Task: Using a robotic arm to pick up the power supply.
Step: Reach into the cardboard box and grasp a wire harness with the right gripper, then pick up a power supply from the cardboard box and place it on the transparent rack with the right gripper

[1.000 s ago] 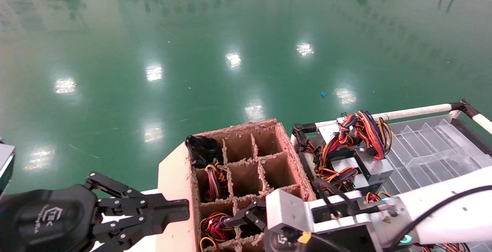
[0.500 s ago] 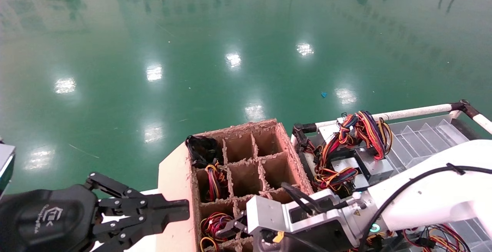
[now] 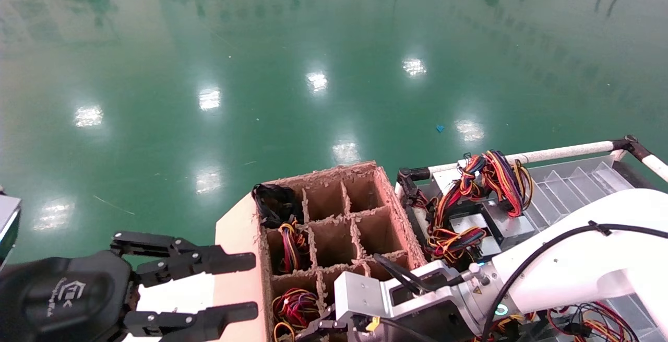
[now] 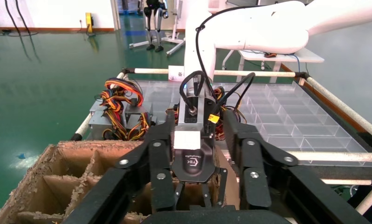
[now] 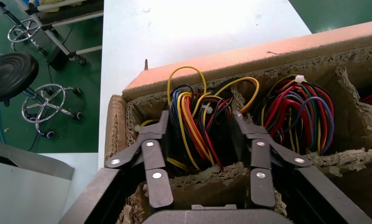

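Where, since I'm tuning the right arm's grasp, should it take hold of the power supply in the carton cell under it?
Probably take the power supply by its wire bundle, coming straight down from above. The carton walls close off every side, and the metal body is hidden beneath the wires. The open right gripper straddles the bundle; the left gripper idles beside the carton.

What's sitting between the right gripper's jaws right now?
A wire bundle of yellow, red and black leads, standing in a carton cell; the right wrist view shows the right gripper straddling it, open.
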Robot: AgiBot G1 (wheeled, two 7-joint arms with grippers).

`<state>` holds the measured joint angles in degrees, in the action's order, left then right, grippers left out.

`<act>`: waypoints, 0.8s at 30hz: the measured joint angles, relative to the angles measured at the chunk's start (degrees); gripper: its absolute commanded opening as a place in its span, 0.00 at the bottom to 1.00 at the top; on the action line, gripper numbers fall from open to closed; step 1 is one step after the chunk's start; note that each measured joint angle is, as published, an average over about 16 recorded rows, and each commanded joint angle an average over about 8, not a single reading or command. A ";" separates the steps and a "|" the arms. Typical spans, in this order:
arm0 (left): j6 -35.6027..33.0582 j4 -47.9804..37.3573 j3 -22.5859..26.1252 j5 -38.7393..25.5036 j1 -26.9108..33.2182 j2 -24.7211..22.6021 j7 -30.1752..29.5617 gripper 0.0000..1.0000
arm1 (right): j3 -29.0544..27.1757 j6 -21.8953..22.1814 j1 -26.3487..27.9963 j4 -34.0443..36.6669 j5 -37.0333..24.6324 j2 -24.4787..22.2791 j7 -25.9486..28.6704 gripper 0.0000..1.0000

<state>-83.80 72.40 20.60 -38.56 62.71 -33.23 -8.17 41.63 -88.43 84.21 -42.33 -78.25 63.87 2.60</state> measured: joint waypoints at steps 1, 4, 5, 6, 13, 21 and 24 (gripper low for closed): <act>0.00 0.00 0.00 0.00 0.00 0.00 0.00 1.00 | 0.09 0.04 0.05 0.16 -0.08 0.05 -0.01 0.00; 0.00 0.00 0.00 0.00 0.00 0.00 0.00 1.00 | 0.28 0.11 0.17 0.61 -0.16 0.15 -0.06 0.00; 0.00 0.00 0.00 0.00 0.00 0.00 0.00 1.00 | 0.32 0.11 0.20 0.74 -0.15 0.16 -0.08 0.00; 0.00 0.00 0.00 0.00 0.00 0.00 0.00 1.00 | 0.36 0.11 0.22 0.87 -0.13 0.17 -0.11 0.00; 0.00 0.00 0.01 0.00 0.00 0.00 0.00 1.00 | 0.25 -0.21 0.16 1.60 0.79 -0.18 -0.37 0.00; 0.00 0.00 0.01 0.01 0.00 0.00 0.01 1.00 | -0.44 -1.09 -0.30 1.79 3.94 -1.76 -0.80 0.00; 0.01 0.00 0.01 0.01 0.00 0.01 0.01 1.00 | -0.88 -1.45 -0.60 1.66 5.93 -2.79 -0.90 0.00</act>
<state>-83.80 72.40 20.61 -38.55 62.71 -33.22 -8.16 40.75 -89.88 83.61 -40.67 -72.33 61.08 1.70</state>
